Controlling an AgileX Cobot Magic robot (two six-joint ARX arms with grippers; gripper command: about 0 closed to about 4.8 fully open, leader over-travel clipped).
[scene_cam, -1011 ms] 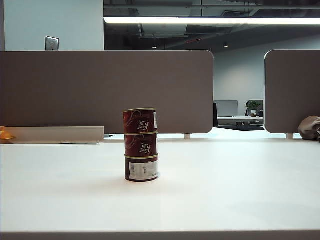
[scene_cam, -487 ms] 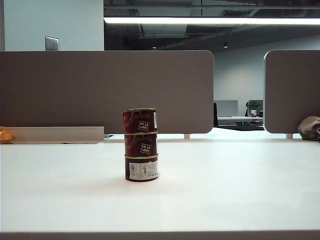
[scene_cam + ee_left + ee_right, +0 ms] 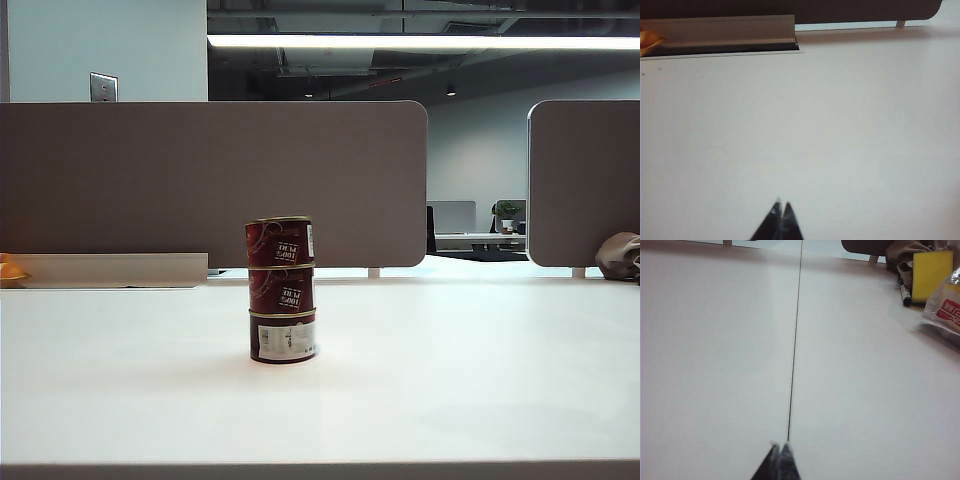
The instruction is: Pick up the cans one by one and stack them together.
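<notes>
Three cans with dark red labels stand in one upright stack on the white table, left of centre in the exterior view. The lowest shows a white label panel. Neither arm appears in the exterior view. My left gripper is shut, its dark tips together over bare table, holding nothing. My right gripper is shut too, empty, above a thin dark seam in the tabletop. No can shows in either wrist view.
Grey divider panels stand behind the table. A grey ledge and something orange lie at the far left. A yellow block, a plastic bag and a marker lie at the far right.
</notes>
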